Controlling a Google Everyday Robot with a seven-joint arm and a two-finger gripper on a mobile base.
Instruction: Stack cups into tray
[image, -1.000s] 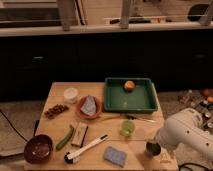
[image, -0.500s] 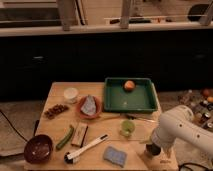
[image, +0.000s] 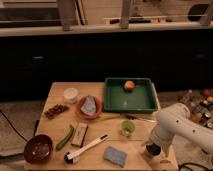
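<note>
The dark green tray (image: 116, 102) lies at the back right of the wooden table, with an orange fruit (image: 129, 85) in its far part. The pale green cup (image: 127, 128) stands upright on the table just in front of the tray. My gripper (image: 152, 149) hangs from the white arm (image: 175, 127) at the table's front right corner, to the right of and nearer than the green cup. A dark shape sits at the gripper's tip. It is the metal cup.
On the table are an orange plate (image: 79, 109) with a grey cloth, a small white bowl (image: 71, 94), brown nuts (image: 55, 110), a cucumber (image: 65, 137), a brown block (image: 80, 134), a white brush (image: 85, 149), a blue sponge (image: 115, 156) and a dark red bowl (image: 38, 148). Bottles (image: 200, 107) stand off to the right.
The white arm has turned a little over the table's front right corner. The gripper stays low at about the same spot. Nothing else on the table has moved.
</note>
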